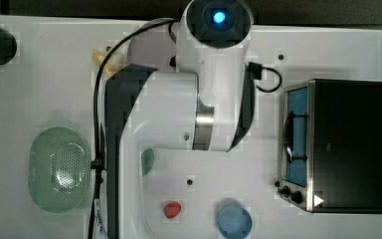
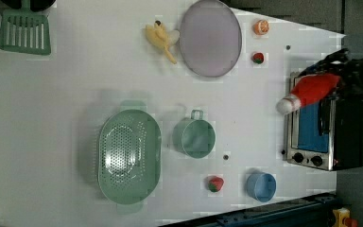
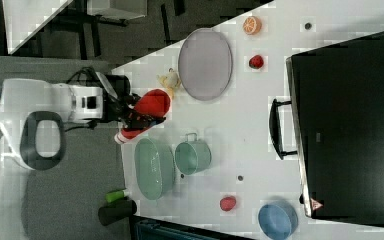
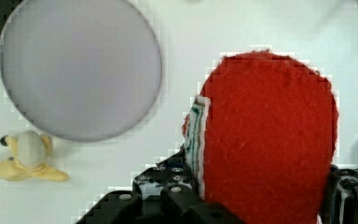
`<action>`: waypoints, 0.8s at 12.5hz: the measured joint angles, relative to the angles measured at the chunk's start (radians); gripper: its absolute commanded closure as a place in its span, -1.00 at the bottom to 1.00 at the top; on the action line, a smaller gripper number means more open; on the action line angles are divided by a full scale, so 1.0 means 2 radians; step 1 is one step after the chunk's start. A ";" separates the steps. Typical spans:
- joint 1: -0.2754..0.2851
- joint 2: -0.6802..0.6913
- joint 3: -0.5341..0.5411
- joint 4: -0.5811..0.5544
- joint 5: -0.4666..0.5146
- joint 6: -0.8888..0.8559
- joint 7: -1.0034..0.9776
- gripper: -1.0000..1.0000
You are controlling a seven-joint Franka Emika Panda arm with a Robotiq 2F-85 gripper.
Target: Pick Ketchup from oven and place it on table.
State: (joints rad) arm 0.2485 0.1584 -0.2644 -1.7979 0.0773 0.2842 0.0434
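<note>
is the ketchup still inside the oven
No, the right view shows the ketchup clamped in the gripper, held up well away from the oven.

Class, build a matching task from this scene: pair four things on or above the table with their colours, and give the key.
Things:
1. ketchup, held in the end effector
2. colander
3. bowl
4. plate

Colours:
A. blue
B. grey-lilac
C. red
D. green

Pairs: 1-C, 2-D, 3-A, 4-B
</note>
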 measured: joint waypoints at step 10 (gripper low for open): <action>0.007 0.073 0.002 -0.207 -0.012 0.212 -0.002 -0.27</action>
State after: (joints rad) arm 0.2622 0.3037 -0.2595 -2.2109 0.0536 0.7080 0.0403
